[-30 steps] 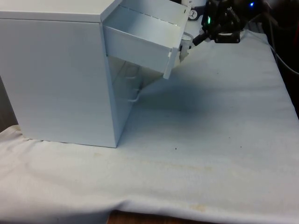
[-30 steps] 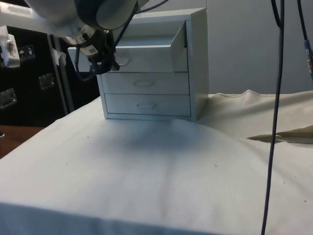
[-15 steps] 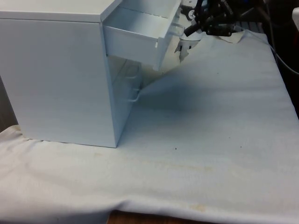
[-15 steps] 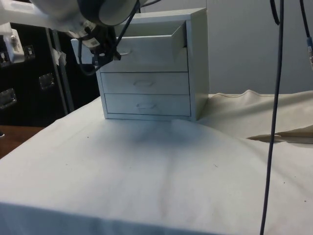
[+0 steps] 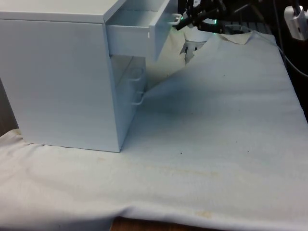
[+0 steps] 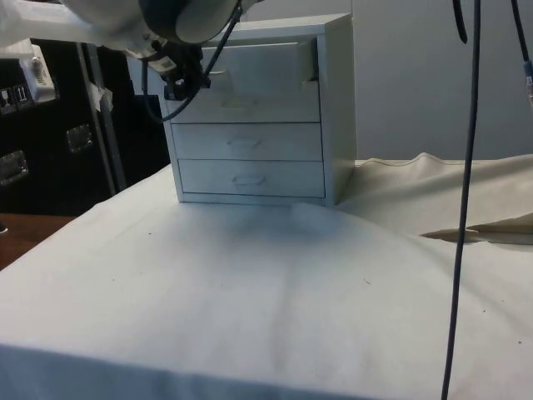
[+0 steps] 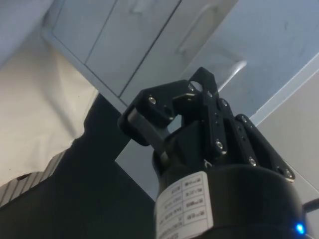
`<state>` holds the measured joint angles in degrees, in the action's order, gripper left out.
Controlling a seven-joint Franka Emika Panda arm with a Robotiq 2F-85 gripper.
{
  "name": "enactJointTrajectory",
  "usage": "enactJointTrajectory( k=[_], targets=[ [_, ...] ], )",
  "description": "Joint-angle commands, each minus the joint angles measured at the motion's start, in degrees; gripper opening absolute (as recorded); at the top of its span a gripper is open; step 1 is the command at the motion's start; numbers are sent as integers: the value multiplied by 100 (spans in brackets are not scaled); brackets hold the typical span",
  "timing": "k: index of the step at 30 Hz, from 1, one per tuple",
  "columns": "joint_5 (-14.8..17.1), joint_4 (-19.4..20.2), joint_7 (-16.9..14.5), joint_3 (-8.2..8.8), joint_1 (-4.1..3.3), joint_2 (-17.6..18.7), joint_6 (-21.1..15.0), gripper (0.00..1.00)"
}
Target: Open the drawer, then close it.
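A white chest of drawers (image 5: pixel 57 77) stands at the front view's left, and in the side view the chest (image 6: pixel 333 108) faces the camera. Its top drawer (image 5: pixel 132 41) sticks out a long way; the drawer front (image 6: pixel 250 75) sits well clear of the frame. My black gripper (image 5: pixel 182 22) is at that drawer's metal handle (image 5: pixel 175 19). In the side view the gripper (image 6: pixel 193 81) is against the drawer front's left part. Seen from the wrist, the gripper (image 7: pixel 192 92) has its fingers close together at the handle (image 7: pixel 235 69), which runs behind them.
The middle drawer (image 6: pixel 246 142) and the bottom drawer (image 6: pixel 247 178) are shut. A dark cable (image 6: pixel 466 167) hangs down at the side view's right. The white cloth (image 5: pixel 216 120) is rumpled behind the chest and folded at the side view's right (image 6: pixel 475 233).
The top drawer has slid part of the way back into the chest. My gripper has moved with its handle towards the chest.
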<state>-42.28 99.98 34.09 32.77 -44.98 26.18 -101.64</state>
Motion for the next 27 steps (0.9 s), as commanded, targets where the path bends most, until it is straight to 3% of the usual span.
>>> enactJointTrajectory(
  k=[1, 5, 9, 16, 17, 18, 25, 26, 27],
  targets=[
    [-29, 6, 0, 11, 0, 0, 0, 0],
    [-206, 69, -29, 97, 11, -29, -63, 0],
    [-183, 63, 0, 109, 11, 0, 0, 0],
    [-218, 149, -23, 189, 86, -46, -195, 0],
    [-201, 97, 0, 178, 52, 0, -86, 0],
    [-212, 155, -23, 201, 97, -52, -218, 0],
    [-189, 275, -46, 361, 166, -63, -470, 0],
    [-172, 206, 0, 327, 120, -6, -327, 0],
    [-189, 275, -46, 361, 166, -63, -470, 0]
  ],
)
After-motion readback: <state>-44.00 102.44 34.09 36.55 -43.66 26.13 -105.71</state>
